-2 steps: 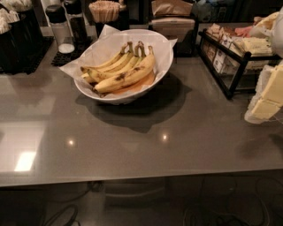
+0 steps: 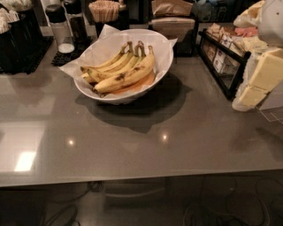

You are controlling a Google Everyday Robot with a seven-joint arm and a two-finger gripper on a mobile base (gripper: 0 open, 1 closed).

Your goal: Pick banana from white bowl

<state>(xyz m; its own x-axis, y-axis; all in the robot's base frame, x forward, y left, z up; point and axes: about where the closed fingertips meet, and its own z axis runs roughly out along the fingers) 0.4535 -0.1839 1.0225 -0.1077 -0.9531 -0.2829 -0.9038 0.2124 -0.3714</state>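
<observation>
The white bowl (image 2: 157, 42) stands on the grey counter, left of centre toward the back, lined with crinkled white paper. Several yellow bananas (image 2: 124, 73) with brown spots lie in it, stems pointing to the back right. My gripper (image 2: 256, 84), cream and white, hangs at the right edge of the view, above the counter. It is well to the right of the bowl and touches nothing. It holds nothing that I can see.
A black wire rack (image 2: 221, 66) with packets stands at the back right, between bowl and gripper. A brown bag dispenser (image 2: 172, 17), a cup of stir sticks (image 2: 105, 11), shakers (image 2: 57, 26) and a black bin (image 2: 20, 39) line the back. The counter's front edge (image 2: 141, 178) runs along the bottom.
My gripper has shifted a little to the left and up in the view, toward the bowl. The bowl and bananas have not moved.
</observation>
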